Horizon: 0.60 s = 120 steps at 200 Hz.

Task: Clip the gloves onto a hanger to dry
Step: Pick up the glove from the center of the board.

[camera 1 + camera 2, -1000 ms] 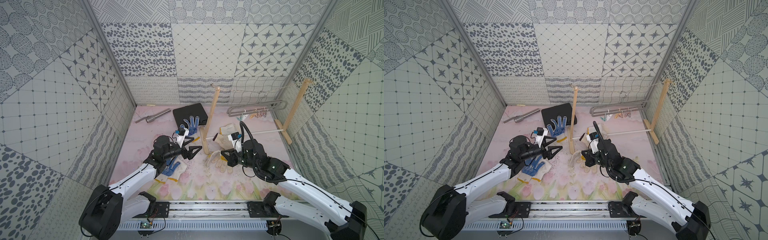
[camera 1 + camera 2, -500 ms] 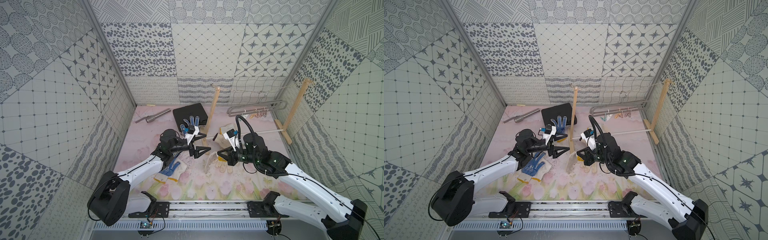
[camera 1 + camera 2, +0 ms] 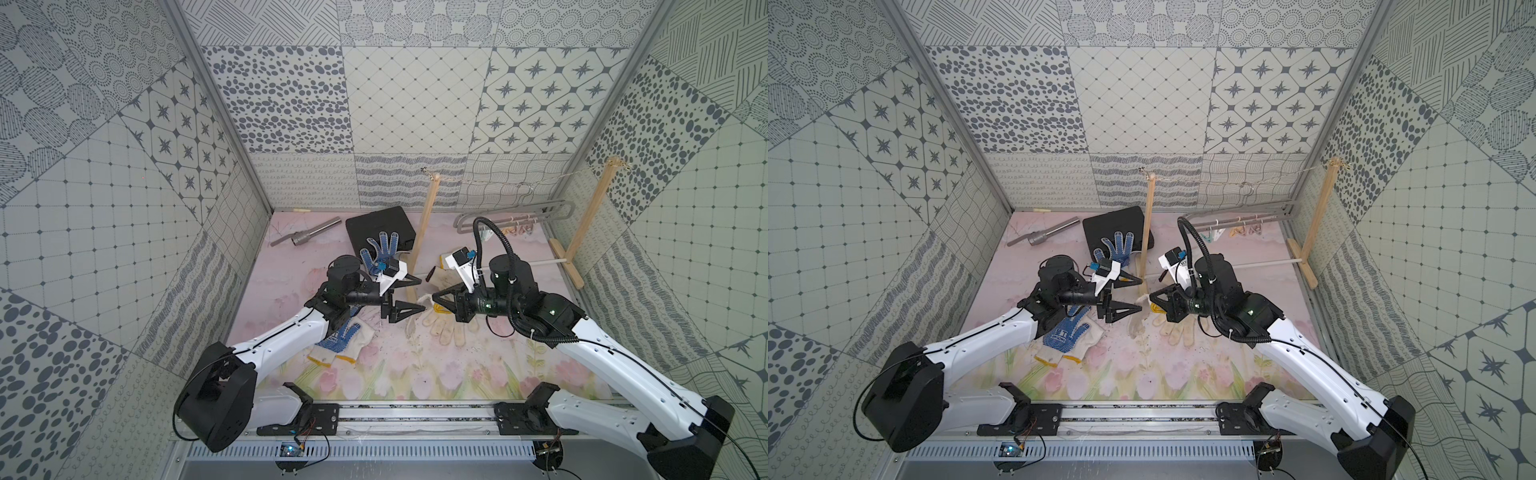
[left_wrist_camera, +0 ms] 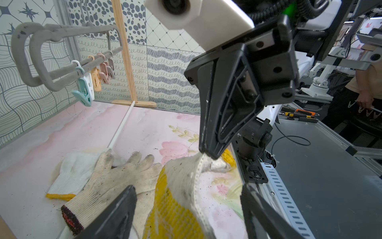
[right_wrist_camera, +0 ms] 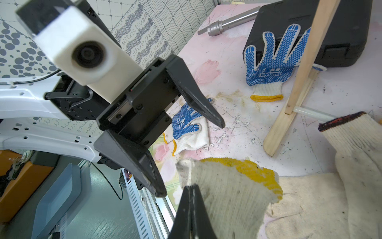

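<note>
My right gripper (image 5: 191, 187) is shut on a cream glove with a yellow-dotted palm (image 5: 227, 186), holding it up off the table by its edge. My left gripper (image 4: 189, 187) faces it, open, with one jaw on each side of the hanging glove (image 4: 177, 207), not touching. In a top view the two grippers meet tip to tip: left gripper (image 3: 420, 294), right gripper (image 3: 434, 296). Plain cream gloves (image 3: 444, 332) lie below. Blue-dotted gloves lie on the black case (image 3: 380, 249) and under the left arm (image 3: 340, 336). The grey hanger (image 3: 515, 216) with pastel pegs (image 4: 84, 89) hangs at the back right.
Two wooden posts, near (image 3: 424, 232) and far right (image 3: 590, 216), are joined by string, with wooden feet and a white rod (image 3: 544, 262) on the floor. A black case (image 3: 386, 220) and a metal tube (image 3: 309, 235) lie at the back. Patterned walls enclose three sides.
The right gripper has lifted the yellow-dotted glove off the table. The left gripper has swung right to meet it and now straddles the glove, its jaws still open.
</note>
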Available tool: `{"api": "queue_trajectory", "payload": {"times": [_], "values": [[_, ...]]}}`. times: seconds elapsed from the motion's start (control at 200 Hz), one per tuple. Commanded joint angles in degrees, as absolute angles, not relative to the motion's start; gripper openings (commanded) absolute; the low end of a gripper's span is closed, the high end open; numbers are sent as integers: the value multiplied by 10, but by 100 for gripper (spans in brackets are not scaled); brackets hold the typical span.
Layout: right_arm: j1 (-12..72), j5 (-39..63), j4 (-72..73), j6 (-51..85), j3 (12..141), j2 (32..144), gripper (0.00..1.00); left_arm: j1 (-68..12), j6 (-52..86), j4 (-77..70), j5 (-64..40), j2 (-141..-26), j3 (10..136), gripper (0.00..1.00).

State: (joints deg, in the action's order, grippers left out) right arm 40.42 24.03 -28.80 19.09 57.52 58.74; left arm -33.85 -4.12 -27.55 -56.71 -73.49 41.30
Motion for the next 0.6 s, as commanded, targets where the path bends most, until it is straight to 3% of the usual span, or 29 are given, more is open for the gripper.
{"api": "queue_trajectory", "payload": {"times": [0.0, 0.135, 0.26, 0.335, 0.455, 0.495, 0.53, 0.595], "values": [[402, 251, -281, 179, 595, 592, 0, -356, -122, -176, -568, -735, 436, 78], [401, 258, -275, 182, 594, 600, 0, -371, -126, -167, -540, -750, 447, 70], [401, 264, -268, 187, 592, 601, 0, -393, -158, -102, -479, -770, 483, 51], [401, 264, -269, 187, 593, 602, 0, -402, -167, -72, -444, -781, 504, 36], [400, 258, -275, 188, 596, 605, 0, -402, -171, -41, -425, -789, 526, 0], [398, 252, -278, 188, 596, 606, 17, -402, -177, -25, -428, -790, 533, 0], [395, 249, -280, 188, 597, 606, 40, -402, -182, -14, -431, -789, 537, 0], [392, 241, -285, 179, 597, 602, 60, -402, -184, -7, -435, -787, 539, 0]]}}
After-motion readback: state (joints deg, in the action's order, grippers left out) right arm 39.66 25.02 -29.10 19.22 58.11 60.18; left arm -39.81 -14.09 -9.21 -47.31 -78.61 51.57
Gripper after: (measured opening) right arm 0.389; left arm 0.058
